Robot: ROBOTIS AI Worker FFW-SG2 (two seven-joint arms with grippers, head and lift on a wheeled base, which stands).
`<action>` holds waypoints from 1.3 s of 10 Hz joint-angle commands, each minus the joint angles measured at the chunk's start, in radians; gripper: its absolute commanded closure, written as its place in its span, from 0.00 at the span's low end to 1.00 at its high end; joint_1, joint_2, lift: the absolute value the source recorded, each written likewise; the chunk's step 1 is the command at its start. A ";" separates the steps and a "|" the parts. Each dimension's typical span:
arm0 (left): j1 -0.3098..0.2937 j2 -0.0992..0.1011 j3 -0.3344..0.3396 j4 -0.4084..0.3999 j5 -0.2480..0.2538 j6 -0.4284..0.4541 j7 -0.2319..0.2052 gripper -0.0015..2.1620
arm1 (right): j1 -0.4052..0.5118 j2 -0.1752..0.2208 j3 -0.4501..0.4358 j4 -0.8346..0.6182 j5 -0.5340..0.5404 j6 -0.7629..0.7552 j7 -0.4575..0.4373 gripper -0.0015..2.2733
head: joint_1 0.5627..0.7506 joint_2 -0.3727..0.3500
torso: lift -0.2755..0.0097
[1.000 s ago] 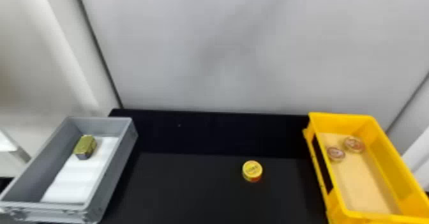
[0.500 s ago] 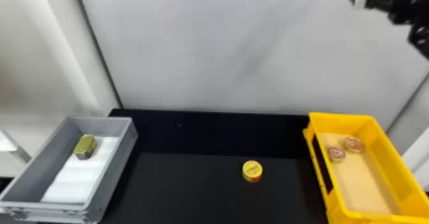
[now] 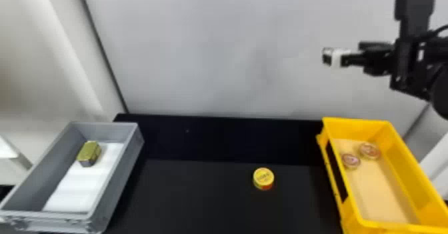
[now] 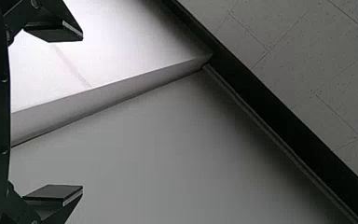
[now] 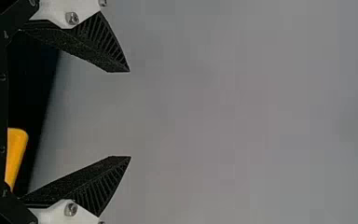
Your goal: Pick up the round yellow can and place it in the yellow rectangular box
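In the head view the round yellow can stands on the black table, left of the yellow rectangular box. My right gripper is high above the table's back, up and to the right of the can, against the pale wall. In the right wrist view that gripper is open with nothing between its fingers, and a corner of the yellow box peeks in beside its base. The left gripper, in the left wrist view, stands open and holds nothing, facing a pale wall.
Two small round tins lie in the back part of the yellow box. At the left stands a grey box with a gold-coloured block on its white lining. Black table surface lies between the boxes.
My right arm has come into the head view from the upper right edge, moving left and lower. The can and both boxes have stayed in place.
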 commanded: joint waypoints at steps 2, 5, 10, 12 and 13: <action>-0.021 -0.014 -0.015 0.019 -0.002 -0.021 0.000 0.06 | -0.002 0.012 0.075 0.109 0.126 0.083 0.246 0.06 | 0.53 0.59 | 0.93; -0.023 -0.018 -0.015 0.024 -0.004 -0.030 0.000 0.06 | 0.014 0.112 0.115 0.244 0.384 0.021 0.512 0.06 | 0.53 0.59 | 0.93; -0.024 -0.021 -0.018 0.028 -0.008 -0.040 0.005 0.06 | 0.029 0.170 0.151 0.439 0.478 -0.121 0.605 0.06 | 0.53 0.59 | 0.93; -0.040 -0.028 -0.040 0.042 -0.010 -0.044 0.008 0.06 | 0.028 0.176 0.155 0.496 0.476 -0.147 0.608 0.06 | 0.53 0.59 | 0.93; -0.047 -0.028 -0.044 0.044 -0.012 -0.046 0.008 0.06 | 0.028 0.179 0.161 0.525 0.474 -0.164 0.613 0.06 | 0.53 0.59 | 0.93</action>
